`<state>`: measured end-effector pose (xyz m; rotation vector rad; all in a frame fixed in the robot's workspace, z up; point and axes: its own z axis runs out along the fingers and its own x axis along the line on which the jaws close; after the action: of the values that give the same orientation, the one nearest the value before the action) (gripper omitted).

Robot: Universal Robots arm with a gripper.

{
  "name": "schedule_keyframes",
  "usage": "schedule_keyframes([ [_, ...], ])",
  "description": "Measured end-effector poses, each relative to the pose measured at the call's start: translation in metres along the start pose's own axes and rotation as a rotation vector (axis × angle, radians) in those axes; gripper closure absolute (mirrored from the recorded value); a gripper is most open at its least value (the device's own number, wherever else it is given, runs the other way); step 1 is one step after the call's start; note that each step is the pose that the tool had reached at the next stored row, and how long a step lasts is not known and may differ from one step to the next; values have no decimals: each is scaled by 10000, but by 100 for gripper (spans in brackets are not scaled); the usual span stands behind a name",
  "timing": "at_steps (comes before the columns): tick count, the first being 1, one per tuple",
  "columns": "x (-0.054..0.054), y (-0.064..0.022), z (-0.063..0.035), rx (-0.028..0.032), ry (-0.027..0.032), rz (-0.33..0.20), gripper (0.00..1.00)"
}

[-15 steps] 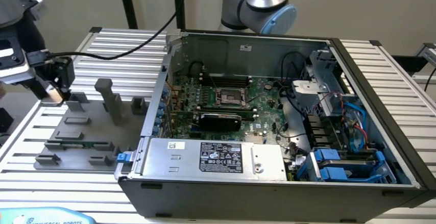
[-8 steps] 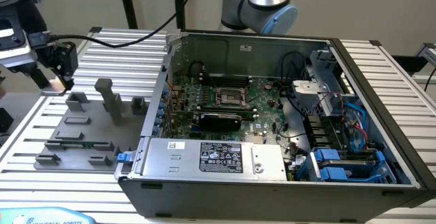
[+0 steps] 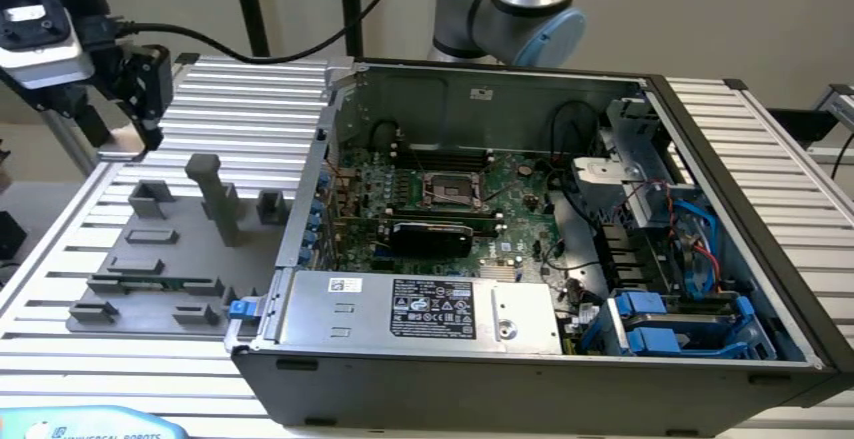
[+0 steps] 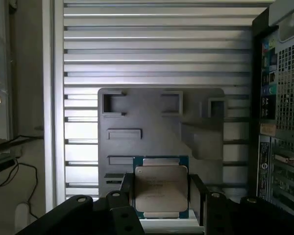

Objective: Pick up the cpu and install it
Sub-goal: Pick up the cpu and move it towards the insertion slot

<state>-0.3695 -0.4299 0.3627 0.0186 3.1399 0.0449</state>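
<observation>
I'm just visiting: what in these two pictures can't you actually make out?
- Wrist view: print on the silvery square chip held in the black pincer, too small to read; its underside faces away.
- Exterior view: the metal-framed socket on the green motherboard, too small to tell if open.
- Wrist view: the grey computer case, cut off by the picture's edge.

The arm is cut off at the exterior view's top edge. Near the front, on the exterior view's left, a pale blue object is cut to a strip by the bottom edge. The label on the power supply is too small to read. In the wrist view the gripper and the cpu hide part of the grey plate; the cpu's print is unreadable.
</observation>
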Motion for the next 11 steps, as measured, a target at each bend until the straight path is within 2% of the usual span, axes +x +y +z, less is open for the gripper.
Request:
schedule_keyframes([
  [5,-225,8,-175,-21,48,1,45],
  [11,-500,13,-227,-76,67,2,45],
])
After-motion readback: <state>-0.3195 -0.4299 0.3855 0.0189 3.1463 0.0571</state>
